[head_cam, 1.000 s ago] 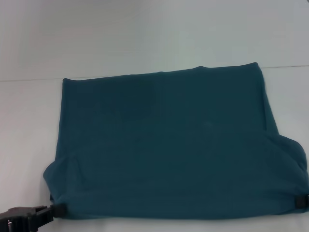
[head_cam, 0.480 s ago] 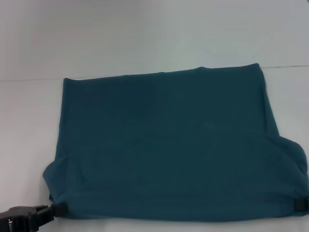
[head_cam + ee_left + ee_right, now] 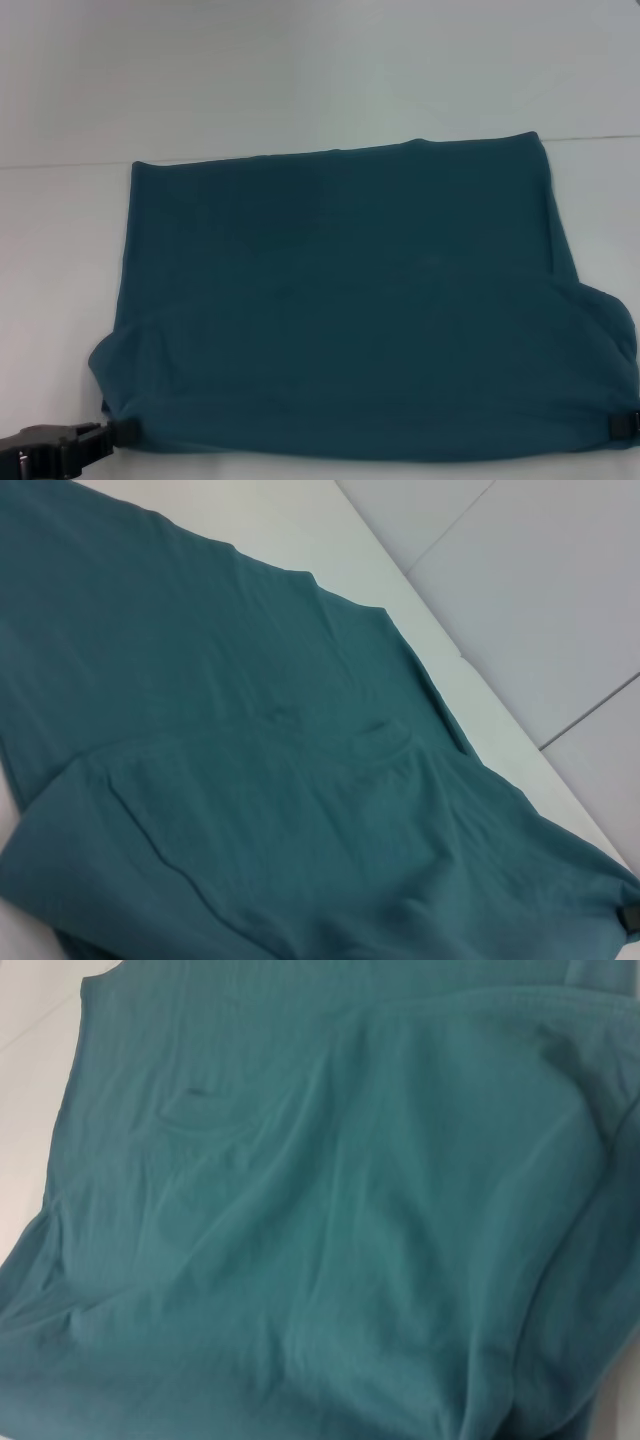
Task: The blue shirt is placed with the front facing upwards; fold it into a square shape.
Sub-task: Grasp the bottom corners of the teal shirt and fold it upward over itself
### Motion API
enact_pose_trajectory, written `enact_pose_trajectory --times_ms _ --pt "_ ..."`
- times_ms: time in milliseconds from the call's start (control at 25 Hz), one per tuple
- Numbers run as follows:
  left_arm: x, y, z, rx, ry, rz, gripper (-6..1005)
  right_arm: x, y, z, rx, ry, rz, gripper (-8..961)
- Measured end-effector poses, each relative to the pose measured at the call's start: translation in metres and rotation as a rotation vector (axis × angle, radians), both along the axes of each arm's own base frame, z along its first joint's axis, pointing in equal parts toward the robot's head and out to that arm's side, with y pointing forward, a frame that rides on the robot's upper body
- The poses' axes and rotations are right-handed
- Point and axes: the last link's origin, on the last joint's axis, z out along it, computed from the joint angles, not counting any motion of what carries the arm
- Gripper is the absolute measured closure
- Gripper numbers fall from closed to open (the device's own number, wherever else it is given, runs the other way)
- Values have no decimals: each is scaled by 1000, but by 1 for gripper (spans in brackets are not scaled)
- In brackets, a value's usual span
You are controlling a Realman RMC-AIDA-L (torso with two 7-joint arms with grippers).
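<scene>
**Near corners pinched, fold axis running 9 to 3 o'clock**

Blue shirt (image 3: 340, 300) spread over the white worktop (image 3: 60, 260), filling the middle of the head view, already doubled once: a nearer layer lying over a farther one, with its bulging ends sticking out past the straight side edges. Long axis running 9 to 3 o'clock, so any coming fold toward a square judged to travel along or across that line.

Left tool (image 3: 112, 434) at 7 o'clock of the cloth, dark tips closed on the near-left corner of the shirt, body of the tool trailing off toward the lower left edge. Right tool (image 3: 625, 423) at 4 o'clock, only dark tips visible at the frame edge, apparently clamped on the near-right corner. Cloth lying away from both tools toward 12 o'clock; neither arm clearly nearer, each touching its own corner.

Left wrist view (image 3: 250, 780) and right wrist view (image 3: 330, 1220): teal fabric, with the right tool's dark tip at the right edge of the left wrist view, soft creases, a hem line crossing, pale floor past the worktop.

No print, tag, brand or lettering readable anywhere; plain fabric face up in all three views.
</scene>
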Motion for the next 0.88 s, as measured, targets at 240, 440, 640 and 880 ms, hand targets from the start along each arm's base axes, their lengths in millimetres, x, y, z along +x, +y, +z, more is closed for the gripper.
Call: enact_pose_trajectory --times_ms 240,440,640,880 --pt "0 0 -1 -2 -2 0 986 1 -2 0 4 1 -2 889" --pt "0 0 -1 -2 -2 -2 986 1 -3 1 3 9 2 888" --pt "2 1 -1 -6 -7 -2 985 1 -5 2 6 17 9 887" --pt "2 -3 -1 -21 -22 8 985 4 -12 10 32 40 3 886"
